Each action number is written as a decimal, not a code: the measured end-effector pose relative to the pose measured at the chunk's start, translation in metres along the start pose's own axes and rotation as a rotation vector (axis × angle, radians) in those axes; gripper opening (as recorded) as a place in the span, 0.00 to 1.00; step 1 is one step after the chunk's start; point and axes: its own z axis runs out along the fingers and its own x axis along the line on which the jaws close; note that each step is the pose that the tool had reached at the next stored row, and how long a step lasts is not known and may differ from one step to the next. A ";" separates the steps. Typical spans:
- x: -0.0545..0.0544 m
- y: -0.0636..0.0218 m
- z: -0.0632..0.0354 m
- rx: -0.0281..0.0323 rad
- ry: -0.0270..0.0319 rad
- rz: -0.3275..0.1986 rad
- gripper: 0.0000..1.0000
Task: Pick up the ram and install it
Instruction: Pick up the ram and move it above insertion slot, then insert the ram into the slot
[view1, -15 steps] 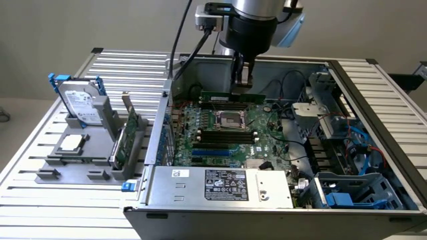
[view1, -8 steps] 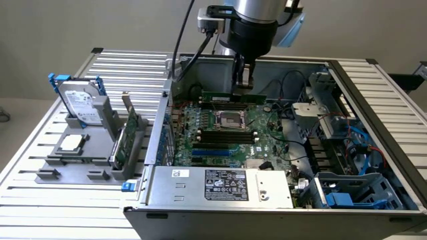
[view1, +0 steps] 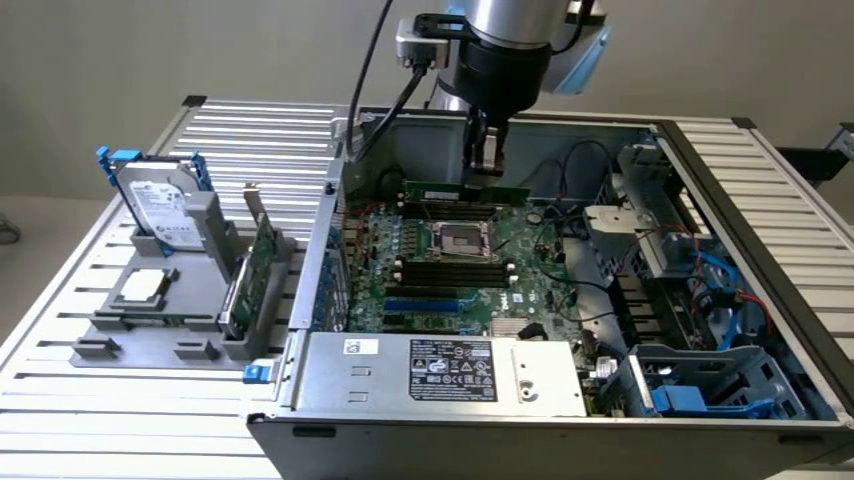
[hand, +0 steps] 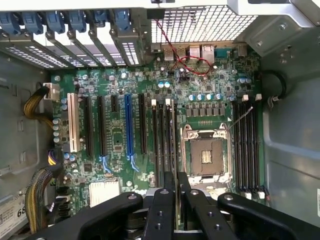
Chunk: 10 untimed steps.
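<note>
Slatted metal table (view1: 774, 200) carries everything. Most of it is taken up by an open computer case (view1: 534, 440) lying on its side with the panel off. I take it that way round so the arm can come straight down onto the board.

Motherboard (view1: 414, 290) lies flat on the case floor, face up. Boxed power supply (view1: 441, 368) sits at the near end, well clear of the working area.

Outside the case, toward the exterior view's left, a grey parts holder (view1: 147, 340) props a hard drive (view1: 158, 205) and an expansion card (view1: 263, 255) upright on edge. A processor chip (view1: 144, 287) lies flat beside them. Each looks presented so it can be gripped from above.

Bare CPU socket (view1: 461, 238) at the board's centre. Long black memory slots (view1: 461, 268) run along both sides of it.

The ram (view1: 434, 189): thin green stick, held on its long edge and level. It hangs well above the board, over the bank of slots on the near side of the socket, lengthwise along them, which suits a straight push down. Its lower edge does not touch a slot.

Jaws: drawn nearly together, pinching the ram near its middle from above. In the wrist view the two black fingers (hand: 162, 210) stand close side by side, in line with the slots (hand: 162, 135) next to the socket.
</note>
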 end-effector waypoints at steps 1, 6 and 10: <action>0.000 0.0000 0.0000 0.0000 0.0000 0.000 0.15; 0.000 0.0000 0.0000 0.0000 0.0000 0.000 0.15; 0.000 0.0000 0.0000 0.0000 0.0000 0.000 0.15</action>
